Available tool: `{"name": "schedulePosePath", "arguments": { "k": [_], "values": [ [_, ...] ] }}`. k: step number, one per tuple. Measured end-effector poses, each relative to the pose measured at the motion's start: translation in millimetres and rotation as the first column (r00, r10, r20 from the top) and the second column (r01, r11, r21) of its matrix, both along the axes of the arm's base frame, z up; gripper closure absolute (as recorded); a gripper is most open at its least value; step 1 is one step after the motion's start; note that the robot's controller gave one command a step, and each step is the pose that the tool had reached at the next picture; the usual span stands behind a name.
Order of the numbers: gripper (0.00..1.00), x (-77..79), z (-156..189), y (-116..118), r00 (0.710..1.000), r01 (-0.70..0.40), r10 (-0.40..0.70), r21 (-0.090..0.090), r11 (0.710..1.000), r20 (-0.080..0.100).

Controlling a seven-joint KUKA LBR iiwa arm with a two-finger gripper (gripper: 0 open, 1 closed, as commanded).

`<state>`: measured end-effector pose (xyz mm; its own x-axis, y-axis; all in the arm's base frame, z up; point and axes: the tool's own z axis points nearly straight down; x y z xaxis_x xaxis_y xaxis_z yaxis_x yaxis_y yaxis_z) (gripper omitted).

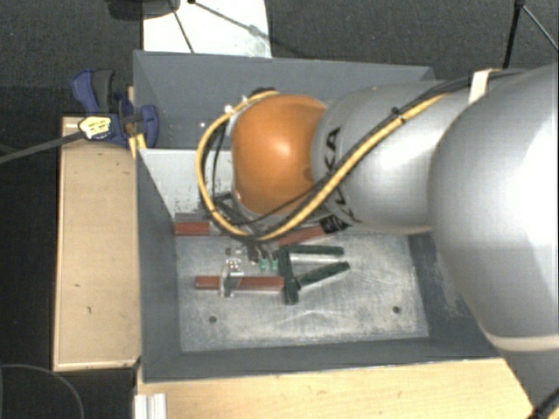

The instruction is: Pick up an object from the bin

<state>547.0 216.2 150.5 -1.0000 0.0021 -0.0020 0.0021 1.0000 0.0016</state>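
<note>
One big silver arm (437, 147) comes in from the right and covers the upper right of the frame, hiding much of the bin's right side. The grey bin (157, 278) has sloped walls around a flat floor. The lower half of that floor and its right side lie bare, and a narrow bare strip runs along the left wall. Everything loose is gathered in the upper middle of the floor, close to the far wall.

An orange dome cover (275, 151) caps the wrist, with a yellow cable (208, 151) looped round its left side.

Three reddish-brown bars lie flat and nearly level. The upper left bar (190, 228) sits by the far wall. The middle bar (306, 234) is half hidden under the wrist. The lower bar (208, 282) sits alone towards the open floor.

Two dark green sticks (316, 251) lie just right of the lower bar, the lower one slanted. A third may cross them, but the overlap hides the count.

The hand (233, 278) is down at the lower bar, near its middle. Whether it is open or closed cannot be told.
</note>
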Motion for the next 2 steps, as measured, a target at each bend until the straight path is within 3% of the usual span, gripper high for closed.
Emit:
{"name": "schedulePosePath", "arguments": {
  "k": [1, 2],
  "values": [
    [0.0, 0.1, 0.0, -0.1, 1.0, 0.0, 0.0, 0.0, 1.0, 0.0],
    [0.0, 18.3, -69.5, -7.7, 0.998, -0.059, 0.059, 0.001, 0.998, 0.005]
  ]
}}
